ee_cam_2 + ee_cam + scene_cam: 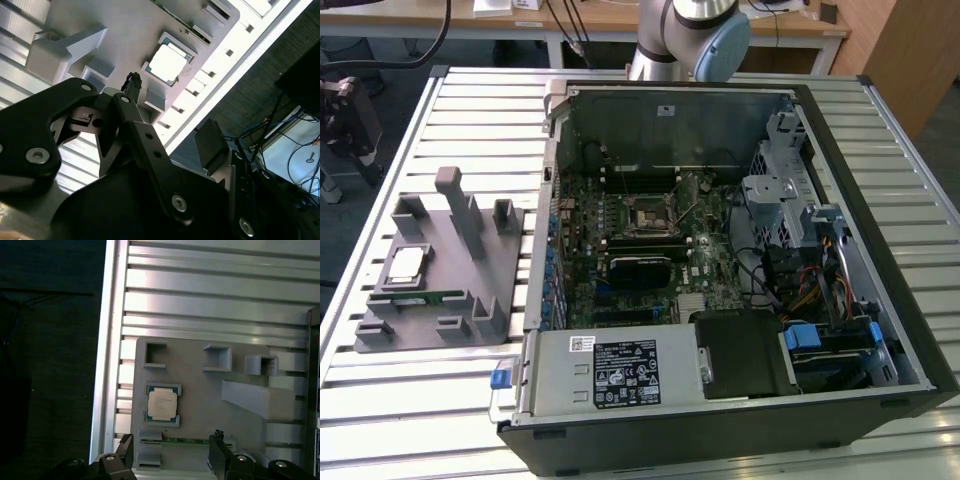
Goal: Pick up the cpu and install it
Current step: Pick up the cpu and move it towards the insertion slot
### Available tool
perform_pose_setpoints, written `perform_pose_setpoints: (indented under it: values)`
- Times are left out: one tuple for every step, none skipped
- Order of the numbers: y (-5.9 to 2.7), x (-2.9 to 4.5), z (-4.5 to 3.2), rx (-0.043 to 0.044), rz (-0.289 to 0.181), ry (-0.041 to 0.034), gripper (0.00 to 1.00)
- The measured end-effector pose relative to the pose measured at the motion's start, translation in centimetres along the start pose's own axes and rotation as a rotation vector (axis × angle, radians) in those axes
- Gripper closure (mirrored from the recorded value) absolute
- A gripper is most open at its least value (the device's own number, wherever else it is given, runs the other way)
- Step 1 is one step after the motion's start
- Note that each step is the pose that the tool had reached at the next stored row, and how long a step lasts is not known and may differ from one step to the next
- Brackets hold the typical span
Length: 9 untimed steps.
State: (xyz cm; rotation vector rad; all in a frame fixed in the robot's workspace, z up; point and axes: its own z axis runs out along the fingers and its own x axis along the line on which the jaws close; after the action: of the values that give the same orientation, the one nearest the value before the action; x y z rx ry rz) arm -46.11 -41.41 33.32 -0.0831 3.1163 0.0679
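Pincer (172,441) released in first wrist view, fingers (218,450) spread, empty, hovering over grey fixture (200,390); cpu (162,404) in fixture pocket, green memory stick (185,441) just beside.
Second wrist view: cpu (169,63) past fingertip (132,82), untouched.
Exterior view: arm joint (692,35) at twelve o'clock of open computer case (670,115); fixture (470,300) with cpu (406,264) at nine o'clock on slatted surface (470,110); socket (650,215) inside case.

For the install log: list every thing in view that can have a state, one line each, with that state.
cpu: lying flat in its cradle on the grey fixture, not gripped.
memory stick: lying in its slot on the fixture.
pincer: open, holding nothing.
computer case: side open, board exposed.
socket: dark centre, no silvery chip seated.
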Motion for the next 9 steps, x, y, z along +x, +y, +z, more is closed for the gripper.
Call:
perform_pose_setpoints:
  values:
    - [0.0,0.0,0.02,0.0,-0.001,0.0001,0.3]
    - [-0.01,0.0,0.04,-0.0001,-0.002,0.0,0.3]
    - [-0.01,0.0,0.08,-0.0002,-0.003,0.0,0.3]
    - [-0.02,0.0,0.12,-0.0002,-0.004,-0.0001,0.3]
    - [-0.02,0.0,0.17,-0.0003,-0.005,-0.0001,0.3]
    - [-0.03,0.01,0.23,-0.0002,-0.006,0.0001,0.3]
    - [-0.04,0.01,0.29,-0.0002,-0.006,0.0002,0.3]
    - [-0.04,0.01,0.36,-0.0003,-0.006,0.0001,0.3]
    - [-0.05,0.01,0.43,-0.0003,-0.007,0.0002,0.3]
